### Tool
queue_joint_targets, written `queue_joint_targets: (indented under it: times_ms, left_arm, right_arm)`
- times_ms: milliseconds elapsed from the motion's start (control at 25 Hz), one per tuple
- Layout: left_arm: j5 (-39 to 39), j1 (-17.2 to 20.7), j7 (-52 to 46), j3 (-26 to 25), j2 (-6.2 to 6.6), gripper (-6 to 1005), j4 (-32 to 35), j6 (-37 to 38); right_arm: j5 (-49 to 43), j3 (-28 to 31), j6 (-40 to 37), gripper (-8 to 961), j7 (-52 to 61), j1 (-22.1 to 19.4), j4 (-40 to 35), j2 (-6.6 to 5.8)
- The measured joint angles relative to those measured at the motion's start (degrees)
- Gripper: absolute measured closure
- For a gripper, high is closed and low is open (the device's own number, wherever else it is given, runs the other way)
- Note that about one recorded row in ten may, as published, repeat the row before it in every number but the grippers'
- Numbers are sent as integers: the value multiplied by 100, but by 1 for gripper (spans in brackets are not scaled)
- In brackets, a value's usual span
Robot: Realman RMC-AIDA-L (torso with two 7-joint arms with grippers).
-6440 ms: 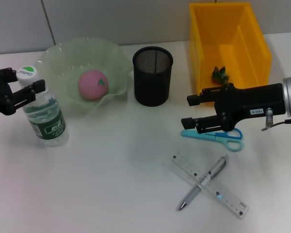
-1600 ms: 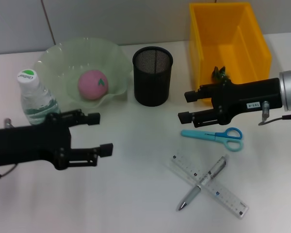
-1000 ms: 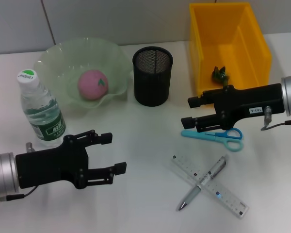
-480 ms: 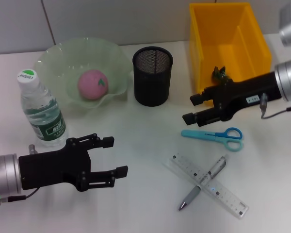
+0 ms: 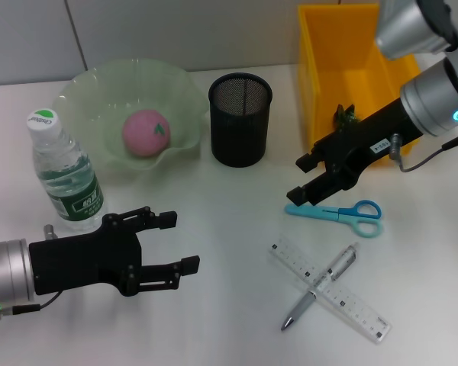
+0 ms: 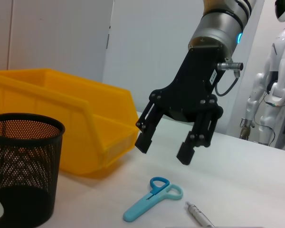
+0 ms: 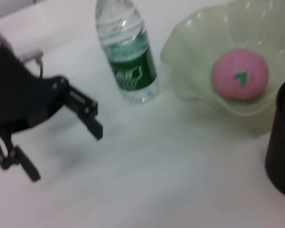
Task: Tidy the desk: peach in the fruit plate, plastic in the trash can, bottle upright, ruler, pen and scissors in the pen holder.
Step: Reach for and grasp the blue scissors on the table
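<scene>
**Three of six done, stationery still loose on counter**

Right tool (image 5: 307, 178) spread and empty, hanging tilted just above and beside the blade end of the scissors (image 5: 337, 213), not touching. Left tool (image 5: 172, 242) also spread, holding nothing, low over bare counter (image 5: 214, 320) in front of the bottle (image 5: 64, 175), well apart from every item.

Done, judging by how things lie: peach (image 5: 146, 132) in fruit plate (image 5: 88, 88); bottle upright with cap on, just beside plate; small dark green scrap, presumably the plastic (image 5: 346, 116), inside yellow trash can (image 5: 320, 53). Left to do: scissors, ruler (image 5: 359, 309) and pen (image 5: 324, 284), all flat on counter; pen crossed over ruler. Pen holder (image 5: 240, 118) standing between plate and bin, looks empty as far as visible through the mesh. Next step likely scissors, given right tool's position.

Views compared: left wrist view gives side-on look at right tool (image 6: 168, 142), confirming wide gap between fingers and clear air above scissors (image 6: 149, 198), which head view leaves ambiguous; also shows pen's clicker end, pen holder (image 6: 21, 171) and bin (image 6: 61, 118), but no ruler clearly. Right wrist view shows left tool (image 7: 61, 128) spread above counter, bottle (image 7: 128, 57) upright, peach (image 7: 240, 73) in plate (image 7: 190, 52), pen holder edge (image 7: 281, 137); no scissors, ruler or pen. Only head view covers everything at once, including plastic in bin.
</scene>
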Motion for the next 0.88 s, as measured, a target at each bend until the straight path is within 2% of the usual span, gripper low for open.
queue_joint_targets:
  times_ms: [160, 400, 880]
  left_arm:
    - [1, -1, -1, 0, 0, 152, 0, -6]
    - [22, -20, -1, 1, 0, 153, 0, -15]
    - [20, -64, -1, 1, -9, 153, 0, -50]
  right_arm:
    - [-168, -151, 4, 250, 2, 138, 16, -6]
    - [-545, -283, 48, 250, 8, 304, 32, 49]
    - [-1127, -545, 89, 251, 40, 463, 53, 100]
